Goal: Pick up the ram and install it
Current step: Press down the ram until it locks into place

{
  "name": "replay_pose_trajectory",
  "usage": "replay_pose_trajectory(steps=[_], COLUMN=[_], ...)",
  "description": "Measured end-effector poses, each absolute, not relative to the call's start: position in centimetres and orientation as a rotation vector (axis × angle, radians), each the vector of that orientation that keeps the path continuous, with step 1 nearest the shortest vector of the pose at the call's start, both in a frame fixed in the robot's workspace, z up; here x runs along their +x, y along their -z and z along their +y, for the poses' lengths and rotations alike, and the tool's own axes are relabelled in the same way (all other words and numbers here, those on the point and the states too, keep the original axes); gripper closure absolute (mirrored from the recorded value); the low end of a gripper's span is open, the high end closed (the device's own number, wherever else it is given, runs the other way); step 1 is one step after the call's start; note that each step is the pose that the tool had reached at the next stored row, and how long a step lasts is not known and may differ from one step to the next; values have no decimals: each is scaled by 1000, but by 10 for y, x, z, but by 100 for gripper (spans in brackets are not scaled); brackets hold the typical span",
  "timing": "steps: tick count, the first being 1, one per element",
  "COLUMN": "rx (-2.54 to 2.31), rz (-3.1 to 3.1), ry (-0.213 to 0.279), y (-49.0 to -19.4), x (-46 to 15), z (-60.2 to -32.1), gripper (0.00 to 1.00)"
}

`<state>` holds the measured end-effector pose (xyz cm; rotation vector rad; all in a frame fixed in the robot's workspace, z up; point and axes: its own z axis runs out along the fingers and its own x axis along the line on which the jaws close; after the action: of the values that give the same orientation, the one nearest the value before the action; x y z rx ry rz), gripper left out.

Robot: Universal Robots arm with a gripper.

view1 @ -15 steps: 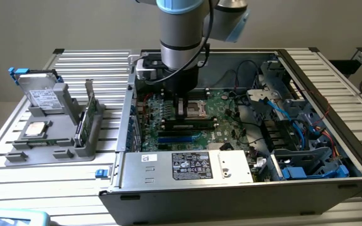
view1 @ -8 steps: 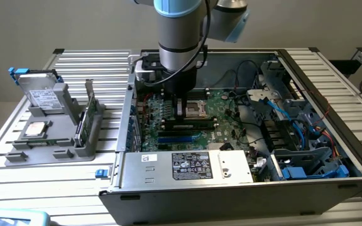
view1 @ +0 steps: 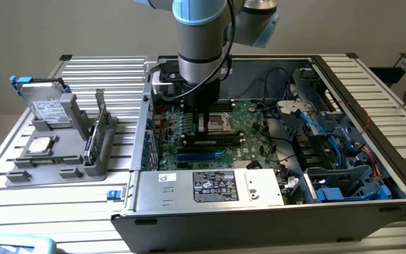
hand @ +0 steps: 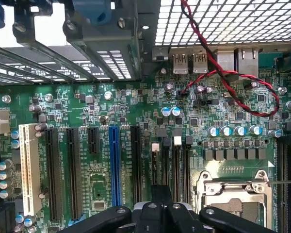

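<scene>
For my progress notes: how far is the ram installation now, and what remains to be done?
Done: the pincer is down inside the open case, just above the black memory slots. In hand: it is shut, and no ram sits between its tips. Left: a seated ram cannot be confirmed.

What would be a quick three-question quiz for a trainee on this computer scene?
1. True or false: the gripper is down inside the open computer case, over the motherboard.
2. The twisted wire across the motherboard is: A red and black, B blue, C yellow.
3. Fill in: the hard drive stands on the grey tray at the exterior view's ____.
Key: 1 true; 2 A; 3 left.
</scene>
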<state>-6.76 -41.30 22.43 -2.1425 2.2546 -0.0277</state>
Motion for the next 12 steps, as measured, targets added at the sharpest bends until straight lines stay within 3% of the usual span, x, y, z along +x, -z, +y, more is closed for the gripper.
replay_pose_trajectory(steps=[12], rx=[-2158], rz=[2241], ry=[24], y=[-256], x=[-60], z=[-414], gripper=[89])
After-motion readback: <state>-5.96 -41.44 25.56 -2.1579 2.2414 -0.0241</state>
